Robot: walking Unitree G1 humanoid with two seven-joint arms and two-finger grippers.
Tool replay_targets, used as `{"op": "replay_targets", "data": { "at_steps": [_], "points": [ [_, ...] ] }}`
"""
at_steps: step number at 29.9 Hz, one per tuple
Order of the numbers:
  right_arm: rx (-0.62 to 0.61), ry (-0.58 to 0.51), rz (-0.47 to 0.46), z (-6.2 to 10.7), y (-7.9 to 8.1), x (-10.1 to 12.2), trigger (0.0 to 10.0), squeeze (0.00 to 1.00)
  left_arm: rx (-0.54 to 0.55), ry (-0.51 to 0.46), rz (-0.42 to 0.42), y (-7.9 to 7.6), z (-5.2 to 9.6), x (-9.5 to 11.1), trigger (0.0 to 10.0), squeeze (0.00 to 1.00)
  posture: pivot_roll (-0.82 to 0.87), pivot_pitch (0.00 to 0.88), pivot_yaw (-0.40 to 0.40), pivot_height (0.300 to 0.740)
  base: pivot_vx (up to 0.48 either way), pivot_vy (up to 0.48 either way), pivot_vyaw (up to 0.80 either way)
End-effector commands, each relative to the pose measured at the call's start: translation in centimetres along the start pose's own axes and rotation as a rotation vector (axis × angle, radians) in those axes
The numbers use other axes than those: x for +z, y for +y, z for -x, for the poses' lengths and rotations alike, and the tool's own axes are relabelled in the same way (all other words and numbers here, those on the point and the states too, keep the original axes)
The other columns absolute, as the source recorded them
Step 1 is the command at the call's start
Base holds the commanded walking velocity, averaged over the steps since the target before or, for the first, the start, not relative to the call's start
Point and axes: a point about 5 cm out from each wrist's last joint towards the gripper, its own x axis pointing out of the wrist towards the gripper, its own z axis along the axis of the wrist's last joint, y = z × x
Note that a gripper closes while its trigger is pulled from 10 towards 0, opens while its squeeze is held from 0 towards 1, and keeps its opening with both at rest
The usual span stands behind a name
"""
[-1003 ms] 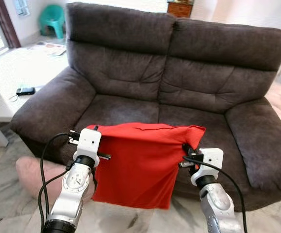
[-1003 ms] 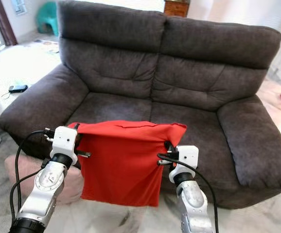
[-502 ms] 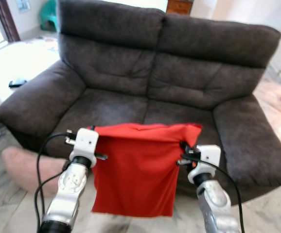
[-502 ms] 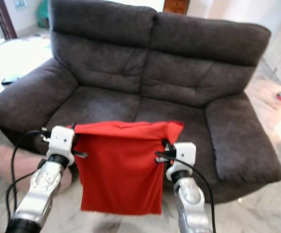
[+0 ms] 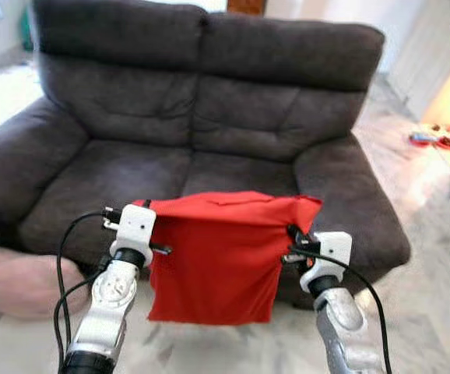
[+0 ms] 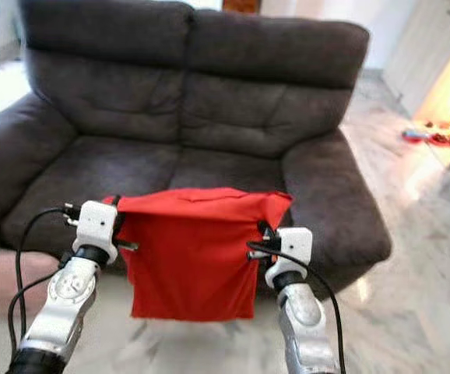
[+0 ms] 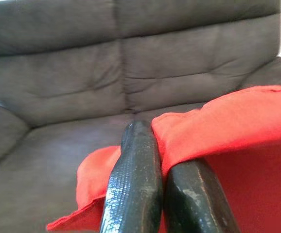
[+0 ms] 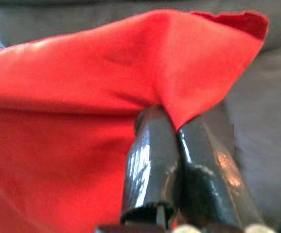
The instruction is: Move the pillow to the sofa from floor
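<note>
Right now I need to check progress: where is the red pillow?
The red pillow hangs in the air between the left gripper and right gripper, held by its top corners in front of the sofa.

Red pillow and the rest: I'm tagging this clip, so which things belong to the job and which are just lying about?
Job:
- red pillow, hanging in the air
- sofa
- left hand, pinching one top corner
- right hand, pinching the other

Lying about:
- pink cushion on the floor
- small red items on the floor beyond the sofa

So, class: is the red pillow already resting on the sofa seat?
No, the red pillow hangs in front of the sofa, held by both end effectors.
</note>
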Motion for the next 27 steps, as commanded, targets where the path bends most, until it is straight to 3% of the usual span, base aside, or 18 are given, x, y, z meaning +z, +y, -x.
{"op": "replay_targets", "data": {
  "at_steps": [1, 10, 27],
  "points": [
    [-0.021, -0.083, -0.005, -0.61, -0.45, 1.74, 10.0, 0.00, 0.053, -0.085, -0.017, 1.44, -0.40, 1.43, 10.0, 0.00, 0.11, 0.000, -0.116, 0.740, 0.000, -0.247, 0.00],
    [-0.015, -0.086, -0.007, -0.73, -0.18, 1.74, 10.0, 0.00, 0.049, -0.088, -0.015, 1.34, -0.32, 1.36, 10.0, 0.00, 0.12, 0.000, -0.121, 0.740, 0.000, -0.245, 0.00],
    [-0.037, -0.089, -0.019, -0.48, -0.10, 1.62, 10.0, 0.00, 0.020, -0.089, -0.023, 1.35, -0.74, 1.72, 10.0, 0.00, 0.11, 0.000, -0.105, 0.740, 0.000, 0.000, 0.00]
  ]
}}
